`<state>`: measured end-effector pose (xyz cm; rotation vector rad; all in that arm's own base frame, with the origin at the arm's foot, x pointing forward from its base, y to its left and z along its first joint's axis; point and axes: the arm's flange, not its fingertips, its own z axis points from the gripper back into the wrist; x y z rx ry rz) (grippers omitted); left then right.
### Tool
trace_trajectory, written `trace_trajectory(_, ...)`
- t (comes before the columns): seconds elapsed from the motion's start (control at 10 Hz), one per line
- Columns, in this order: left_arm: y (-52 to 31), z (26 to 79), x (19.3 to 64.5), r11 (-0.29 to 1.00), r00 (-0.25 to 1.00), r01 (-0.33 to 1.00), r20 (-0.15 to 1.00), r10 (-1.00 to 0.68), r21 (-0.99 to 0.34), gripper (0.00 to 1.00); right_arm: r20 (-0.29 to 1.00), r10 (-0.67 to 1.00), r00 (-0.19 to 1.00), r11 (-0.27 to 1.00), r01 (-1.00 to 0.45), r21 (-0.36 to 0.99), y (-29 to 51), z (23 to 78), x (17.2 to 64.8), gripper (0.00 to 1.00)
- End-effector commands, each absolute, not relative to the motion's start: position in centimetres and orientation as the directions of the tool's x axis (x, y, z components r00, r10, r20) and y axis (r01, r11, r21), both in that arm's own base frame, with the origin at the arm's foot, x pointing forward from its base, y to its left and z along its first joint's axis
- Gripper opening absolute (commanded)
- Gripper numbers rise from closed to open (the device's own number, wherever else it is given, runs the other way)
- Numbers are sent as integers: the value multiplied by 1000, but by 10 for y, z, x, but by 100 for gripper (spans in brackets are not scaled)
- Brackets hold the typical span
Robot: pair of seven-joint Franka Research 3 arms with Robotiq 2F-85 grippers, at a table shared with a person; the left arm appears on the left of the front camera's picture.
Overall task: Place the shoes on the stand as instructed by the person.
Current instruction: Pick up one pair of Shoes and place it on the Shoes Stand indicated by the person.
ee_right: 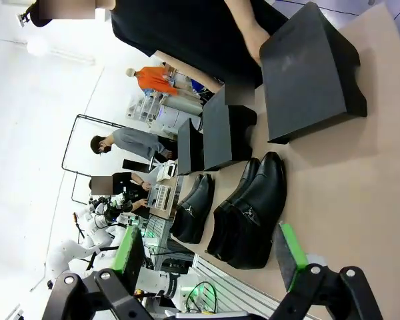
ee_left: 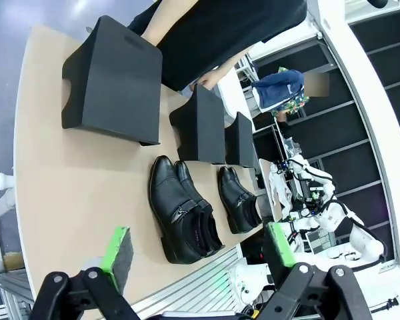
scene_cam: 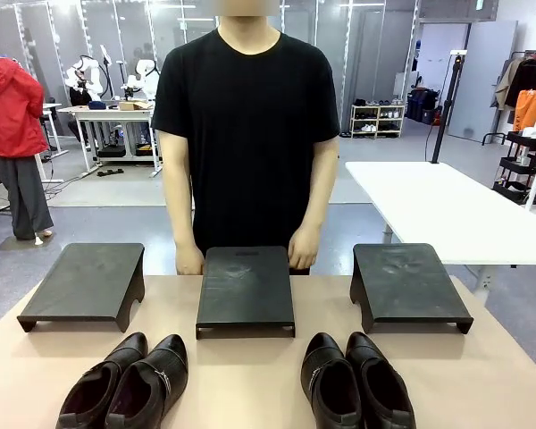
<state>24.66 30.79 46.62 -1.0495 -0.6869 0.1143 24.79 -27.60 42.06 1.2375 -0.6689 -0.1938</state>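
- One tan table [scene_cam: 250, 375] carries three black stands in a row, the middle stand [scene_cam: 246, 288] flanked by the others.
- Person [scene_cam: 246, 116] stands behind the middle stand, a hand [scene_cam: 189, 261] at each rear corner.
- Two pairs of shoes sit on the table nearer than the middle stand: left pair [scene_cam: 125, 382], right pair [scene_cam: 357, 384].
- Left gripper [ee_left: 199, 250] and right gripper [ee_right: 209, 248] hang above the table's near edge, jaws spread, grasping nothing.

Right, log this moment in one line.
left end effector: open, empty | right end effector: open, empty | shoes: on table | stands: bare | person: hands at middle stand
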Motion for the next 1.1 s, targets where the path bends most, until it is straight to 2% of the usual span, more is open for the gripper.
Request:
trace_trajectory(0.0,309,466,246,513,789,230,467,398,-827,100,367,-482,795,335,-220,916,-276,421,247,100)
trace_trajectory(1.0,309,466,246,513,789,230,467,398,-827,100,367,-482,795,335,-220,916,-276,421,247,100)
